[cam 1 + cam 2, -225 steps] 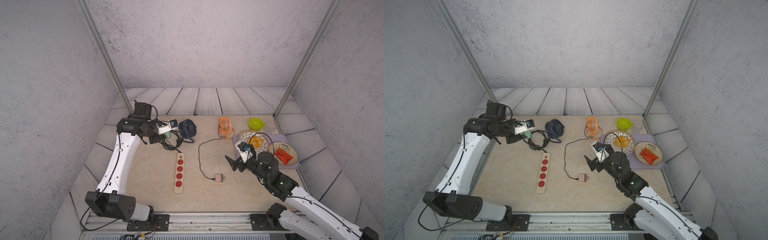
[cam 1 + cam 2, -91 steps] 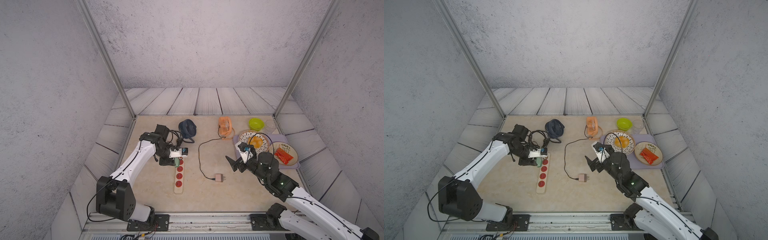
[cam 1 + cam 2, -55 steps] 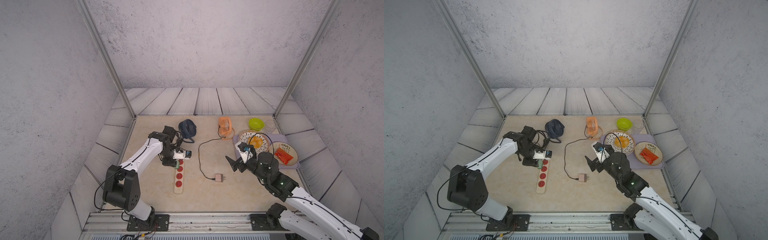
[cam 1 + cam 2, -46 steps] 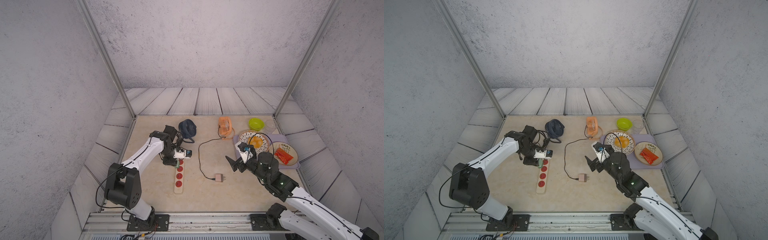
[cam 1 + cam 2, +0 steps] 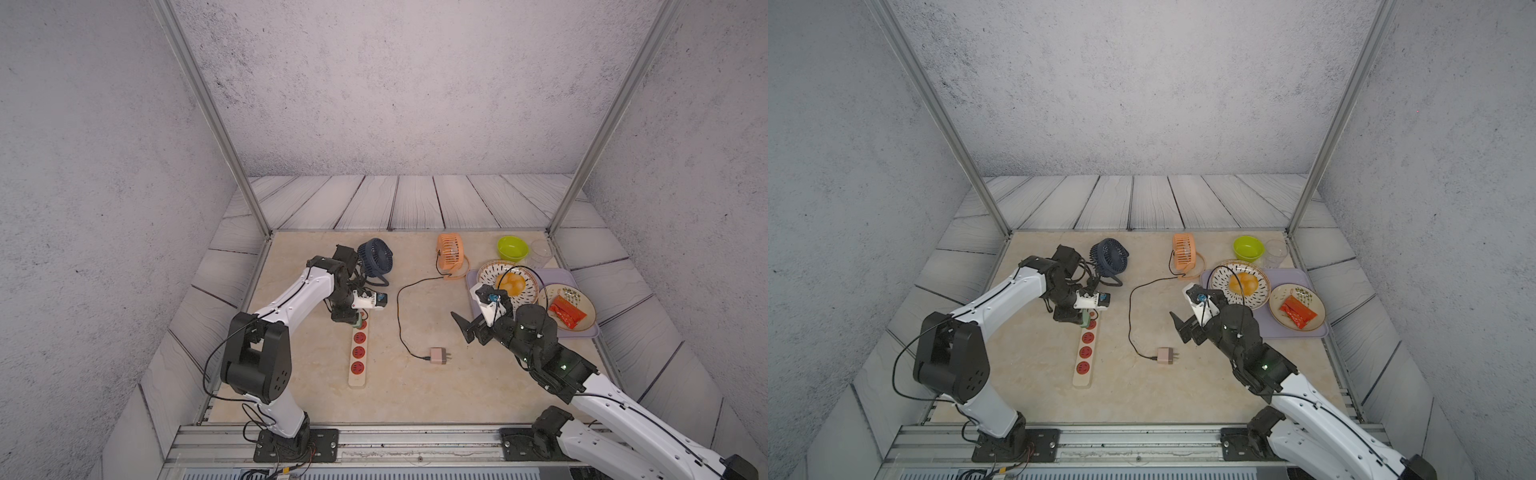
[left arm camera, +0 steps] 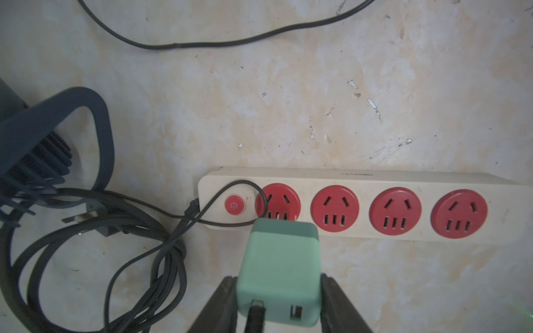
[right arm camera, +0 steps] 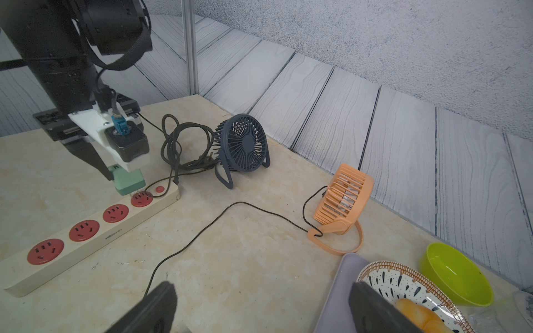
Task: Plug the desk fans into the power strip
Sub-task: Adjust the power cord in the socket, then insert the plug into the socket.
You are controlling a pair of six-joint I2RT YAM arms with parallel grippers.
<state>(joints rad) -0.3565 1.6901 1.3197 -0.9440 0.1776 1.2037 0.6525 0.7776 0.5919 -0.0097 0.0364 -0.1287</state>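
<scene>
Beige marbled surface (image 5: 415, 399), grey textured walls (image 5: 395, 83) all round; power strip (image 5: 358, 357) lies left of centre, left pincer (image 6: 277, 291) clamped on green adapter (image 6: 279, 259) at its end socket, thin cable (image 6: 245, 182) looped over the switch (image 6: 234, 205); dark blue fan (image 5: 377, 257) and cord tangle (image 7: 178, 144) crowd behind; right pincer (image 7: 261, 288) apart, near tray (image 5: 582, 333); orange fan (image 5: 449, 251), pink adapter (image 5: 438, 356) lie loose

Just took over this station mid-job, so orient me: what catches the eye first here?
The left gripper, jaws shut on a green adapter, holds it over the end socket of the power strip, beside the red switch, prongs visible just above it. Mid-table, a pink adapter lies loose, cabled to the orange fan, with the right gripper open and empty nearby.
</scene>
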